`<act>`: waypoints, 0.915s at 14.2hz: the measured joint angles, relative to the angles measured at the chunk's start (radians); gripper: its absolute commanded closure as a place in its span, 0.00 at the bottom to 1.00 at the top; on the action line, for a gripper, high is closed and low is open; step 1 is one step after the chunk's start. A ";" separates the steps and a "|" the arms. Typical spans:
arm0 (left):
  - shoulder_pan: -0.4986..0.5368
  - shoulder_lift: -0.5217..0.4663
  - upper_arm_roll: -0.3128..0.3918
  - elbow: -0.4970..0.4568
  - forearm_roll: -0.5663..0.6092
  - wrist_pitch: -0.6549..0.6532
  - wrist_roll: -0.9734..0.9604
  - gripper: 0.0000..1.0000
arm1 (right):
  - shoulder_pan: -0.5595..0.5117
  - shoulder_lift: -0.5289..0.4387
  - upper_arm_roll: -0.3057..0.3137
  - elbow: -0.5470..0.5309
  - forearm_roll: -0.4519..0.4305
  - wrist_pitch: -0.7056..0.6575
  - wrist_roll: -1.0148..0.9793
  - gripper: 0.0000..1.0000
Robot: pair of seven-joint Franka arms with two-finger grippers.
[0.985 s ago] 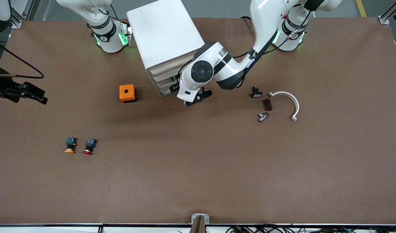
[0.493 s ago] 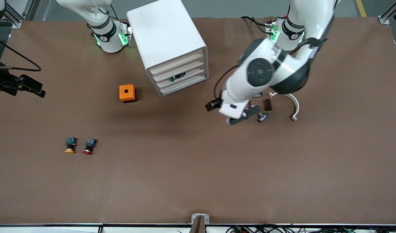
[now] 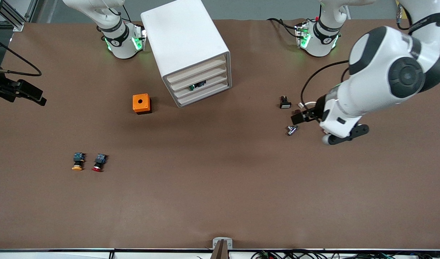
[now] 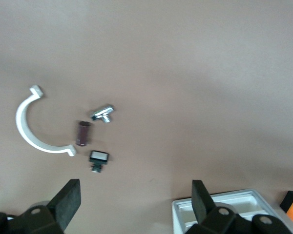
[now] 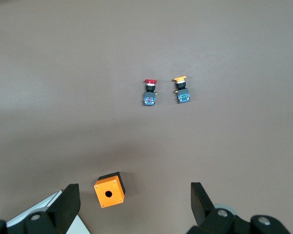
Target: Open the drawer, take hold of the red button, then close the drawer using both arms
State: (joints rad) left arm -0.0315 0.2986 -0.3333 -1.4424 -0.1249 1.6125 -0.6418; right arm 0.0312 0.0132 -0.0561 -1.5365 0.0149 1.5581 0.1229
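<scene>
Both wide open and empty, the left gripper (image 4: 134, 204) hovers over the clip (image 4: 25, 130) and the right gripper (image 5: 132, 204) waits at its table end, probably because the button (image 3: 98, 162) lies out beside its orange twin (image 3: 77, 162), nearer than the cabinet (image 3: 184, 39).

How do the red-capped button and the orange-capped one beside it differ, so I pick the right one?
The red-capped button has a red mushroom cap; the orange-capped button has an orange one. The red one lies nearer the left arm's end of the table, the orange one nearer the right arm's end. Both lie on their sides with caps toward the front camera, are alike in shape and size, and have black-and-blue bodies.
</scene>
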 measured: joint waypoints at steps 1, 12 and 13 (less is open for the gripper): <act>0.021 -0.004 0.000 0.000 0.003 -0.007 0.030 0.00 | 0.000 -0.004 0.000 -0.005 0.000 0.001 0.000 0.00; 0.025 -0.181 0.295 -0.057 0.036 -0.188 0.550 0.00 | -0.001 -0.007 -0.001 -0.007 0.000 0.004 0.002 0.00; 0.026 -0.210 0.313 -0.086 0.049 -0.188 0.568 0.00 | -0.001 -0.007 -0.001 -0.007 0.000 0.004 0.002 0.00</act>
State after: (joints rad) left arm -0.0056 0.0887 -0.0204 -1.5281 -0.0763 1.4241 -0.0734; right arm 0.0305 0.0063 -0.0568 -1.5431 0.0149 1.5619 0.1249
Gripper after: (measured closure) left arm 0.000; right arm 0.000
